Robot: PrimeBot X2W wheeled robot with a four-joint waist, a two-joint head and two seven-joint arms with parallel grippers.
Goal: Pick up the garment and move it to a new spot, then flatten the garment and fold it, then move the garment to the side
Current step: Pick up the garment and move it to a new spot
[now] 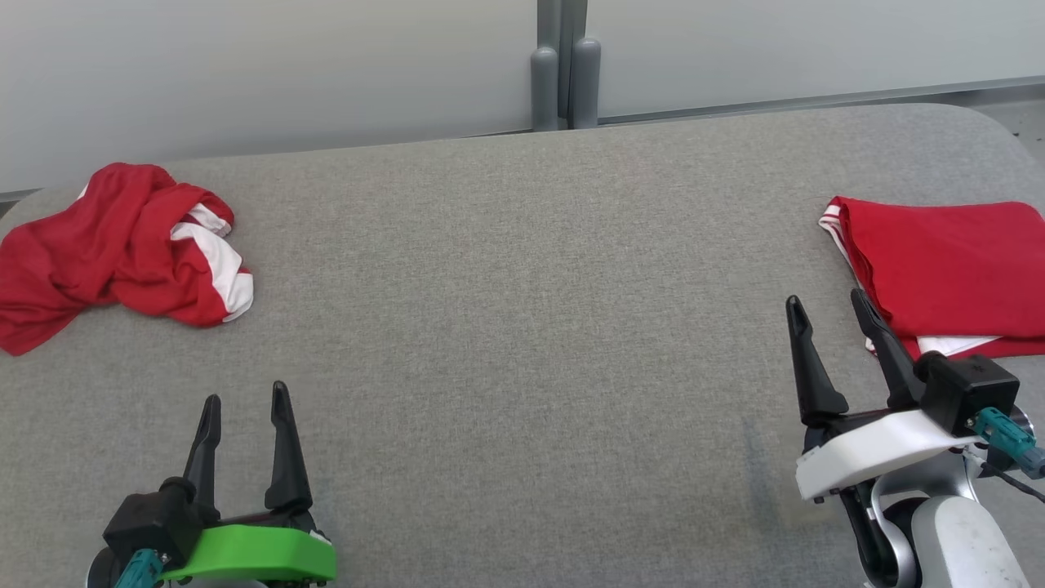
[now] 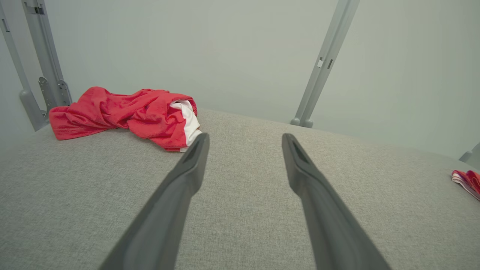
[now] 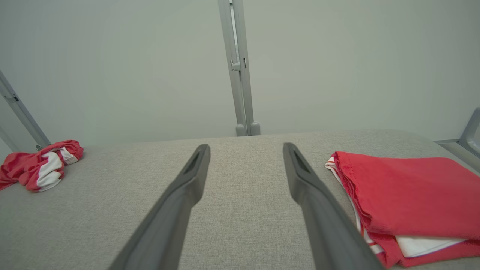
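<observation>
While both hovered empty over the grey padded table, the left gripper held its two dark fingers apart, pointing at the far edge, and the right gripper stood likewise spread, tips leaning slightly left, just beside the near corner of a folded red garment. That garment lay flat well right of the grey post, long axis across the table, white-striped edge facing the post's side. Well left of the post sat the crumpled red-and-white garment, a loose heap stretched roughly left to right, white band at the end nearer the post.
</observation>
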